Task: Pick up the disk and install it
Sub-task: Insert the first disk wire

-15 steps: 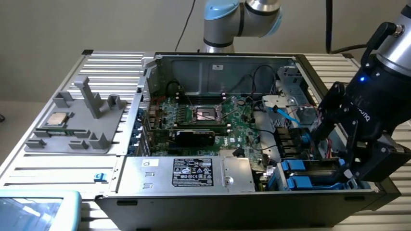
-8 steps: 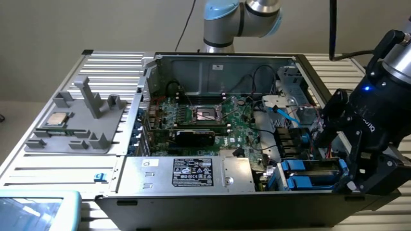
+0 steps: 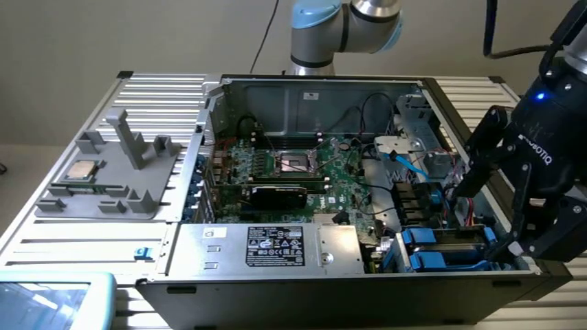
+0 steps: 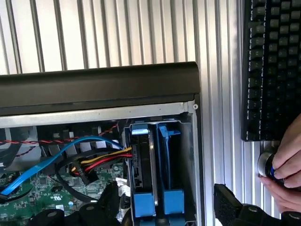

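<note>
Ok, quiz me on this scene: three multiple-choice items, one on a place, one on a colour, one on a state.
1. The processor chip lies: A) on the grey fixture beside the case; B) inside the case; C) on the keyboard.
2. The drive carriers in the bay are: A) red; B) blue; C) green.
3. The gripper is: A) shut on a cable; B) shut on a carrier; C) open.
Answers: 1 A, the chip sits on the fixture at the exterior view's left. 2 B, both fronts show blue. 3 C, its fingers stand wide apart over the bay.
</note>
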`<act>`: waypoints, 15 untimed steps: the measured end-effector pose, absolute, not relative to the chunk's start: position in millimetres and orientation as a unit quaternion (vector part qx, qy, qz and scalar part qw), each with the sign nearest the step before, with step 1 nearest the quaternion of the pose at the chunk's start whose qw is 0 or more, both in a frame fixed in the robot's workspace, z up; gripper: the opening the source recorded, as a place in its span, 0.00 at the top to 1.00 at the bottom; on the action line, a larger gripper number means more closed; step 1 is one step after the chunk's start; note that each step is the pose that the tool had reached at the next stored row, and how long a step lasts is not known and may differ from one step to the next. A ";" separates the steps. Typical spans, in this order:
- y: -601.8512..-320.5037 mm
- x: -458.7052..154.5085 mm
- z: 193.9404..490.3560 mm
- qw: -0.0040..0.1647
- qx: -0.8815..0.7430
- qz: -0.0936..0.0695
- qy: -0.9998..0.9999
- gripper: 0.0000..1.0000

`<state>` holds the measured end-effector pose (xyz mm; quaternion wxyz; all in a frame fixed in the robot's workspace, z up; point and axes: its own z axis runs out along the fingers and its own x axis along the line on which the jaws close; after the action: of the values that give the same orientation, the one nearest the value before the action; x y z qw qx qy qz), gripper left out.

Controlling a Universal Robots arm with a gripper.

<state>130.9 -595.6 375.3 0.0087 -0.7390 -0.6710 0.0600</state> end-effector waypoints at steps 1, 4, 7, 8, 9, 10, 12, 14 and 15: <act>-594.0 130.9 378.9 0.007 -0.739 0.061 -0.671 0.11; -585.7 130.9 385.8 0.003 -0.739 0.065 -0.671 0.11; -573.6 130.9 386.9 -0.001 -0.739 0.069 -0.670 0.11; -569.5 130.9 386.9 -0.002 -0.739 0.070 -0.670 0.11; -567.8 130.9 387.2 -0.003 -0.739 0.071 -0.670 0.11; -567.8 130.9 387.0 -0.003 -0.739 0.071 -0.670 0.11; -567.8 130.9 387.0 -0.003 -0.739 0.071 -0.670 0.11; -567.7 130.9 387.0 -0.003 -0.739 0.071 -0.670 0.11; -567.7 130.9 387.1 -0.003 -0.739 0.071 -0.670 0.11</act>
<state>130.9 -567.7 387.1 -0.0030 -0.7390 -0.6699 0.0707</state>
